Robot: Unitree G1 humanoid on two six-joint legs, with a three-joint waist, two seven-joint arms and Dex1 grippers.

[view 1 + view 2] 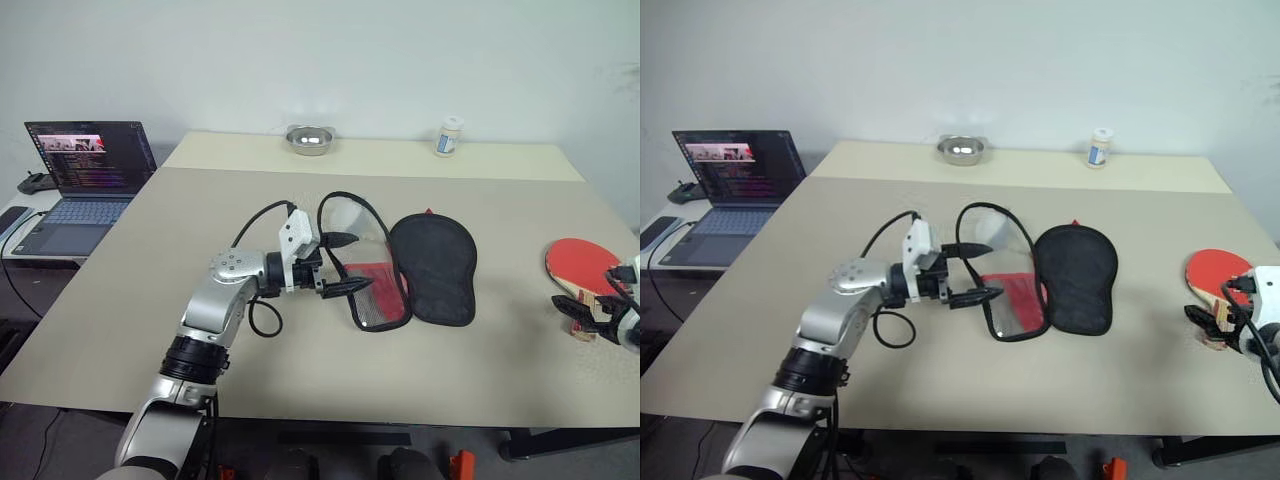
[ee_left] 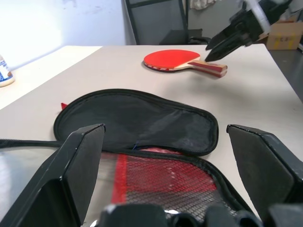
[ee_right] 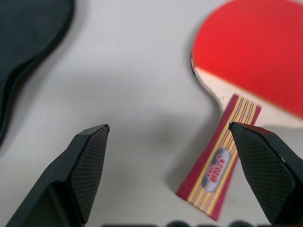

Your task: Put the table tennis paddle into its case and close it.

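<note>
Pickup step; the right gripper, jaws spread wide, hovers beside the paddle's handle; left gripper released over the opened case; next, straddle that handle

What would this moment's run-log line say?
case: open flat, mid-table | table tennis paddle: on table, outside case | left gripper: open at case | right gripper: open over paddle handle

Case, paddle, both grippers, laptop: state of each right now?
case: unzipped, lying open flat on the table, nothing inside
table tennis paddle: flat on the table, red face up, not gripped
left gripper: open, over the case's mesh half
right gripper: open, above the paddle's handle
laptop: lid up, screen on
</note>
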